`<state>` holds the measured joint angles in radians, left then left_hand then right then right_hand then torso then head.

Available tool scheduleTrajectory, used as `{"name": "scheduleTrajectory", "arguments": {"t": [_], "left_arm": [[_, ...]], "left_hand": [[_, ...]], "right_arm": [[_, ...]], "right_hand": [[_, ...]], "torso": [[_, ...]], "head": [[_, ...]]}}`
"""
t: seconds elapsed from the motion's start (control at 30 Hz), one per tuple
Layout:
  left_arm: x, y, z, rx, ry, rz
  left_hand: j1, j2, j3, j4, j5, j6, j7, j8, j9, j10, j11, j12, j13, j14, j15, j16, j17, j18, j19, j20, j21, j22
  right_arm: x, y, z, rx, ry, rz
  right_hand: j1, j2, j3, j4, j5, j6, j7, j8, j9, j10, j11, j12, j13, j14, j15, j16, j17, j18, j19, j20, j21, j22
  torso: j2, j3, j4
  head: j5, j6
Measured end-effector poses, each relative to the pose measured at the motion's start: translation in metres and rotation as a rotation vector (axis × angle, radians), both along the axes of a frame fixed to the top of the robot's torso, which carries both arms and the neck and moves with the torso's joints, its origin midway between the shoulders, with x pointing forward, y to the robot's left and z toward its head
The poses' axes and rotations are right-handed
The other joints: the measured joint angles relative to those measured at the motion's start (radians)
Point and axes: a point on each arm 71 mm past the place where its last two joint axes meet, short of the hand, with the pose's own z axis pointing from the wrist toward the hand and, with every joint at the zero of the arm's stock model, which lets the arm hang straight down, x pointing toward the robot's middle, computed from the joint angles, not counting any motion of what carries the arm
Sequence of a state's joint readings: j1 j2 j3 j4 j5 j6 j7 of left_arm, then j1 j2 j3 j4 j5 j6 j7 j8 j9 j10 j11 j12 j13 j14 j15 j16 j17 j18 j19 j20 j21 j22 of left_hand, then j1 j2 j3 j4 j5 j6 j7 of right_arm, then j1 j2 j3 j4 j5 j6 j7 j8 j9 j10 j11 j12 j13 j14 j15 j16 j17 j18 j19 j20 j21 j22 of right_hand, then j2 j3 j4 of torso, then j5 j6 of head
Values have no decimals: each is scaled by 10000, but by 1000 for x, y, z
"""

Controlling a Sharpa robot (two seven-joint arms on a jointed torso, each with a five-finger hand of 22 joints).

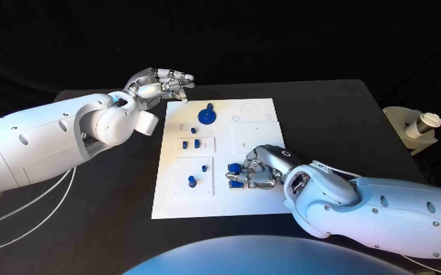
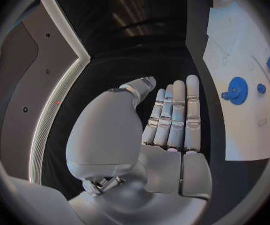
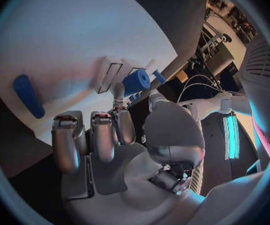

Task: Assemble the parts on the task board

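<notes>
Black table (image 1: pixel 322 109), flat white plastic task board (image 1: pixel 262 128) in the middle. Right silver hand (image 1: pixel 257 168) raised over small blue plastic parts (image 1: pixel 237 172), grip hard to tell. Left silver hand (image 1: pixel 158 86) off the board's far corner, fingers straight, holding nothing. Best to go slow, keeping each part straight over its slot.

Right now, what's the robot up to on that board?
The right hand is raised over the white task board, its fingers above small blue parts near the board's middle. Whether it holds one can't be told. The left hand hovers off the board's far left corner, holding nothing. A blue gear stands untouched.
</notes>
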<state>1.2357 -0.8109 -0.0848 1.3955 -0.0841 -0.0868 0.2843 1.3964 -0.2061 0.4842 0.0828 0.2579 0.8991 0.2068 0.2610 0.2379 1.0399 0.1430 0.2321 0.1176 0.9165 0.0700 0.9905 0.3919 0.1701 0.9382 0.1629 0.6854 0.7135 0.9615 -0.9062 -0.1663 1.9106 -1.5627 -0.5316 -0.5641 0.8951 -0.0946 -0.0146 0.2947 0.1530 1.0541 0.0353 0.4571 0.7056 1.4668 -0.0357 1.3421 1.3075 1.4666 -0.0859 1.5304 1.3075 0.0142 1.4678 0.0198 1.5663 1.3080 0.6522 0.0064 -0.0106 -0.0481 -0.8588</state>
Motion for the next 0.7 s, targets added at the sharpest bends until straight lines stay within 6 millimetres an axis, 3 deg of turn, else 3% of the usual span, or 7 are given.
{"name": "scheduleTrajectory", "arguments": {"t": [0.17,0.23,0.4,0.7], "left_arm": [[0,1,0,8,7,12],[0,2,0,13,10,22],[0,3,0,25,19,39],[0,4,-1,44,38,59]], "left_hand": [[0,0,0,0,0,0,0,0,0,0,0,0,0,0,0,0,0,0,0,0,0,0],[0,0,0,0,0,0,0,0,0,0,0,0,0,0,0,0,0,0,0,0,0,1],[0,0,29,29,0,-73,1,0,0,1,0,0,-9,0,0,0,0,0,-1,-1,0,1],[0,0,28,29,0,-73,0,0,0,0,0,0,-8,0,0,0,0,1,-1,-1,0,1]], "right_arm": [[-3,-3,4,53,-108,25],[-5,-5,6,75,-139,57],[-9,-9,10,111,-192,180],[-11,-17,11,10,-205,334]], "right_hand": [[481,260,-148,-21,93,0,0,69,-1,0,0,0,0,0,0,-1,0,0,0,0,0,-1],[1124,262,-206,-30,215,0,0,114,-1,0,0,0,0,0,0,-5,0,-1,0,1,0,-1],[1916,221,-293,-63,154,0,0,149,-2,0,0,95,0,-36,-36,-5,0,0,0,1,0,-2],[2436,326,-376,-36,154,-35,-35,149,-49,0,1,96,-1,1,-73,-6,-1,0,0,1,0,-3]], "torso": [[-1,0,0],[-1,0,0],[-2,-3,-6],[0,-4,1]], "head": [[-13,-1],[-17,-1],[4,0],[36,-4]]}}
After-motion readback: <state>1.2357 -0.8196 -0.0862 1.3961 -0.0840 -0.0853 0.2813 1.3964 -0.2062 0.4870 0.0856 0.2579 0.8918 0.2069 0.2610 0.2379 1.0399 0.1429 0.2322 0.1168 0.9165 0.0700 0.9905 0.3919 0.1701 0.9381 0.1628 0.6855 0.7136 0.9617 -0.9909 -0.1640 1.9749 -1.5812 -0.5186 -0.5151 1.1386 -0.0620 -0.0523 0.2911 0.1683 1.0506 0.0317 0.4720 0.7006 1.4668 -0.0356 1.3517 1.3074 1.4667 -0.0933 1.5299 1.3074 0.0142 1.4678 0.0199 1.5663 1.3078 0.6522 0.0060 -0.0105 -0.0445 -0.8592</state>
